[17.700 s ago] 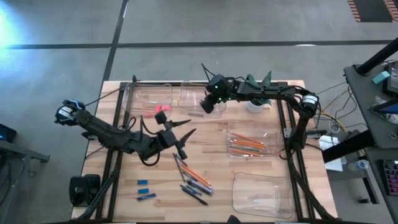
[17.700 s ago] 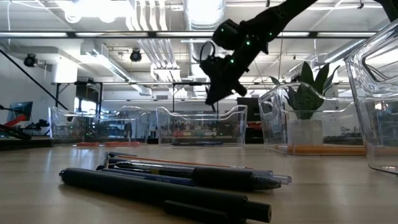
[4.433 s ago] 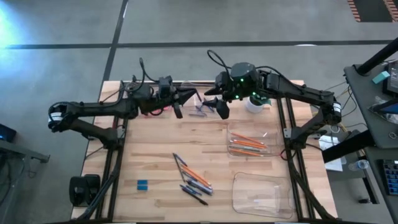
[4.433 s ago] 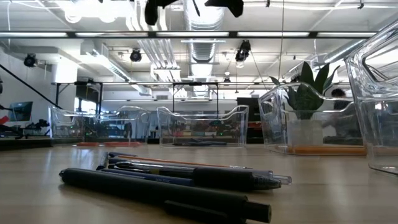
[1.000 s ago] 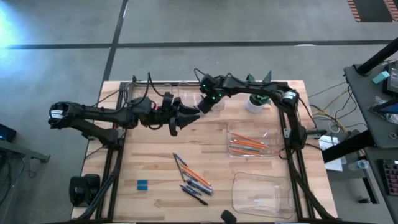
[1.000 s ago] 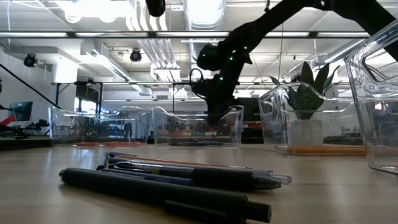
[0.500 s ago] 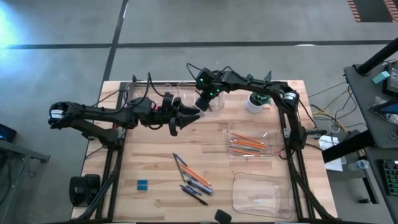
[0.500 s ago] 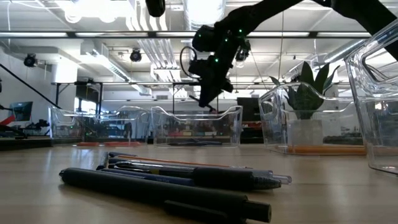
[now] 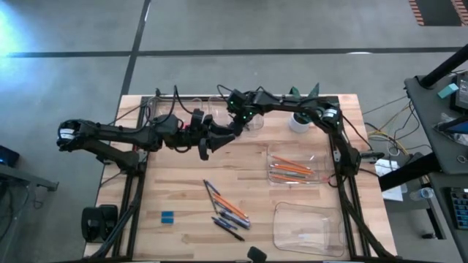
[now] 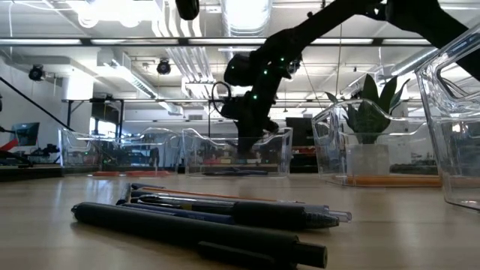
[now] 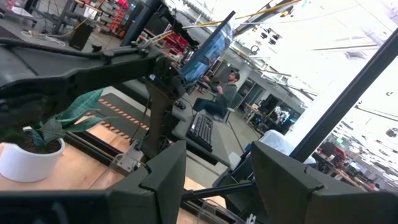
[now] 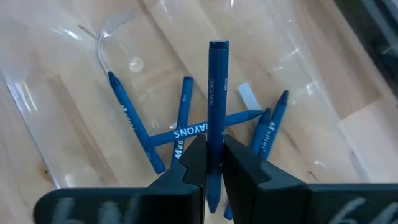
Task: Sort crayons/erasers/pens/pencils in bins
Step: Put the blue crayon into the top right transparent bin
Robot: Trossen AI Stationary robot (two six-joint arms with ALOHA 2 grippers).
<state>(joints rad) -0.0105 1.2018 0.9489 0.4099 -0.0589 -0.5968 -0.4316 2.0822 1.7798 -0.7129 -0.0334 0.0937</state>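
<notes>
Your right gripper (image 12: 212,163) pinches a blue crayon (image 12: 216,93); its lower end shows between the fingers, the rest sticks out past the tips. Under them, five more crayons (image 12: 186,130) lie crossed in a clear bin (image 9: 223,109). Left gripper (image 9: 212,139) is held level far above, fingers spread, nothing between them.

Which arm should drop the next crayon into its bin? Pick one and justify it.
Right. Its end effector is shut on a blue crayon directly above the bin of crayons. The left end effector is open and empty far above it.
</notes>
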